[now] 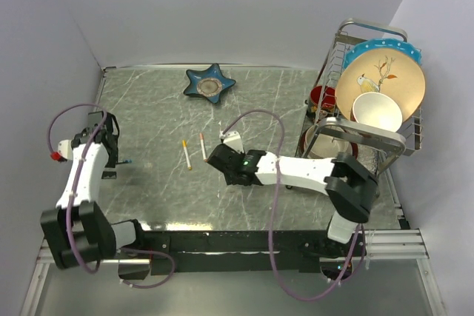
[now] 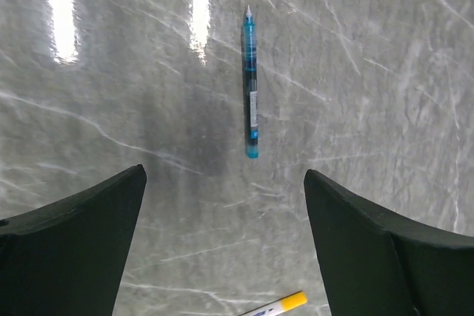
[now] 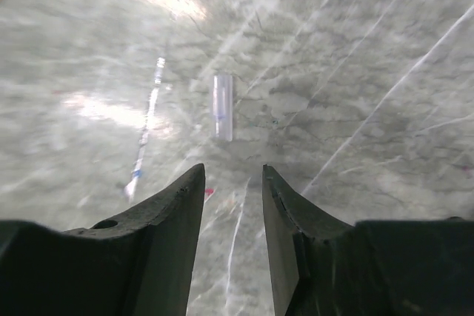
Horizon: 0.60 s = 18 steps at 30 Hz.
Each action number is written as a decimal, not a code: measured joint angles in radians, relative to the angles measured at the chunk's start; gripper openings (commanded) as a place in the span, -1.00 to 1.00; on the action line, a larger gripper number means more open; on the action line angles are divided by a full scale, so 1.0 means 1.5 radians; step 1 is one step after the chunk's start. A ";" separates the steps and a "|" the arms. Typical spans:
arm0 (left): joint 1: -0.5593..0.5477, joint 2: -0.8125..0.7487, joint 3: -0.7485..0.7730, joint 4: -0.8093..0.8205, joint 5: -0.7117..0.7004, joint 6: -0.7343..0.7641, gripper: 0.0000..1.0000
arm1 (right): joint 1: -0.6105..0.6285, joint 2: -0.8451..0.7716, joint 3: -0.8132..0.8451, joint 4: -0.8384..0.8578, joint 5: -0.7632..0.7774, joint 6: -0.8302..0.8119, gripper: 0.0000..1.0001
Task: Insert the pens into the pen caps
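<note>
Two thin white pens lie side by side on the marble table (image 1: 281, 101). The left pen (image 1: 186, 156) has a yellow cap (image 1: 184, 143) on its far end, and the right pen (image 1: 203, 147) a red-orange cap (image 1: 201, 136). My right gripper (image 1: 216, 155) sits just right of them, its fingers (image 3: 185, 197) apart with nothing between them (image 3: 232, 169). A blurred white pen (image 3: 146, 135) lies ahead to its left. My left gripper (image 1: 115, 149) hovers wide open (image 2: 224, 172) at the table's left. The yellow cap (image 2: 294, 300) shows at the bottom edge of the left wrist view.
A translucent blue pen (image 2: 250, 83) lies ahead of the left gripper. A clear short tube (image 3: 223, 106) lies ahead of the right gripper. A blue star-shaped dish (image 1: 209, 83) sits at the back. A dish rack (image 1: 374, 101) with a plate and bowls fills the right side.
</note>
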 measured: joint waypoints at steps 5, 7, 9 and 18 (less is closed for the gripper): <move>0.021 0.097 0.024 0.017 0.033 -0.019 0.70 | 0.010 -0.077 -0.004 0.009 -0.001 -0.016 -0.10; 0.025 0.129 0.033 0.020 0.037 -0.024 0.71 | 0.022 -0.098 -0.004 0.011 -0.001 -0.023 -0.10; 0.027 0.156 0.046 0.021 0.038 -0.031 0.71 | 0.036 -0.110 -0.004 0.014 -0.001 -0.027 -0.09; 0.033 0.246 0.096 0.043 0.052 -0.032 0.74 | 0.099 -0.112 0.013 0.007 0.010 -0.044 -0.08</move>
